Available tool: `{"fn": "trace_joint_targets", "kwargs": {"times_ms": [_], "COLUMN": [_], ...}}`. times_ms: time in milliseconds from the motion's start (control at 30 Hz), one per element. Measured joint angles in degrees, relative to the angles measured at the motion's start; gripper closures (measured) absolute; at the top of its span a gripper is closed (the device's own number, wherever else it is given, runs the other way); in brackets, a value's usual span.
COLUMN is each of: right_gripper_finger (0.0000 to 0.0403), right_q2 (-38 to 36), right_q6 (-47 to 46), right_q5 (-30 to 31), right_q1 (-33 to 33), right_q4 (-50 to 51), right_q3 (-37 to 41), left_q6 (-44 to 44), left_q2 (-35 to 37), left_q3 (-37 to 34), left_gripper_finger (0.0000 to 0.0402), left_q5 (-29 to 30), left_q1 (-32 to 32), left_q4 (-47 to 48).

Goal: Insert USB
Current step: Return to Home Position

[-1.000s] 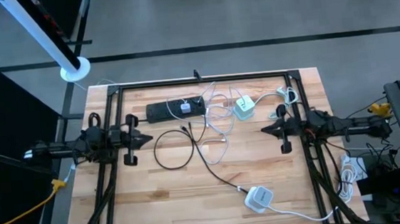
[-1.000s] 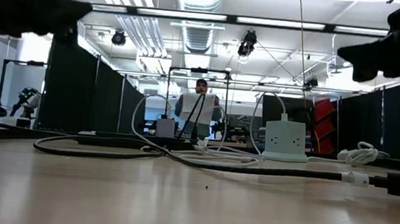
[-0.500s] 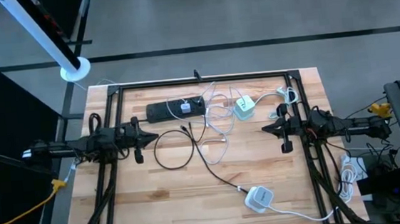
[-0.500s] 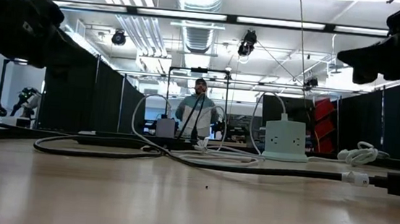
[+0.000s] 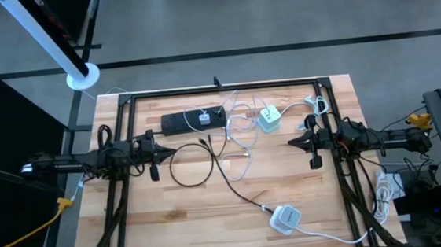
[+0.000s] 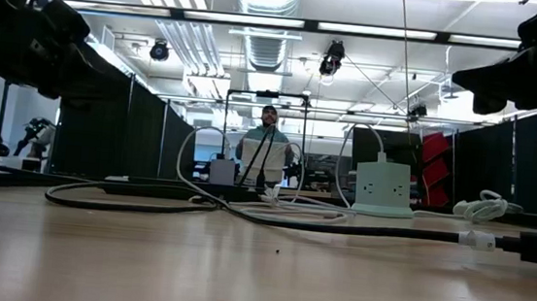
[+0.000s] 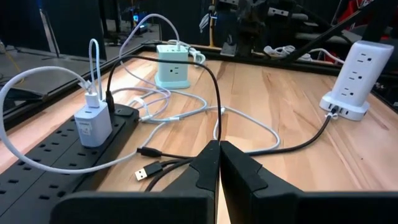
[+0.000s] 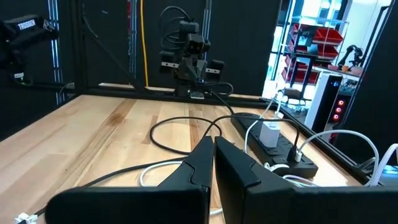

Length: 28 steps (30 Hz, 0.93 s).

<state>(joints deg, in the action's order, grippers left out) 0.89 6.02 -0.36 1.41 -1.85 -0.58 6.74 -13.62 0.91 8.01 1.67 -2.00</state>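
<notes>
A black cable [image 5: 192, 163] lies looped on the wooden table, and its USB plug [image 7: 144, 173] rests flat on the wood just ahead of my left gripper [image 7: 219, 147]. Behind it lies a black power strip [image 5: 182, 122] with a white charger [image 7: 92, 124] plugged in. A mint-green socket cube [image 5: 268, 120] stands further right. My left gripper [image 5: 171, 151] hovers shut at the table's left, tips tilted slightly down. My right gripper [image 5: 291, 142] waits shut and level at the right, also seen as my right gripper [image 8: 212, 142] in its wrist view.
A white socket tower [image 5: 285, 218] stands near the front edge, its dark cord running up to the centre. White cables [image 5: 241, 138] tangle between strip and cube. A black frame rail [image 5: 218, 88] borders the table. A person [image 6: 266, 150] stands beyond the far edge.
My left gripper has sunk a little, tipped its fingertips downward and rolled about its own axis, staying shut. My right gripper has kept still. Nothing on the table has moved.
</notes>
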Motion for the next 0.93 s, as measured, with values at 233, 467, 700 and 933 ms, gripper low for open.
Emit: {"fn": "trace_joint_targets", "kwargs": {"times_ms": [233, 467, 700, 933], "right_gripper_finger": [0.0403, 0.0403, 0.0403, 0.0403], "right_q2": [0.0, 0.0, 0.0, 0.0], "right_q6": [0.0, 0.0, 0.0, 0.0], "right_q5": [0.0, 0.0, 0.0, 0.0], "right_q1": [0.0, 0.0, 0.0, 0.0], "right_q4": [0.0, 0.0, 0.0, 0.0], "right_q3": [0.0, 0.0, 0.0, 0.0], "left_q6": [0.0, 0.0, 0.0, 0.0], "left_q2": [-0.9, -1.2, -1.2, -1.3], "left_q3": [0.0, 0.0, 0.0, 0.0], "left_gripper_finger": [0.0402, 0.0402, 0.0402, 0.0402], "left_q5": [0.0, 0.0, 0.0, 0.0], "left_q1": [0.0, 0.0, 0.0, 0.0], "left_q4": [0.0, 0.0, 0.0, 0.0]}}
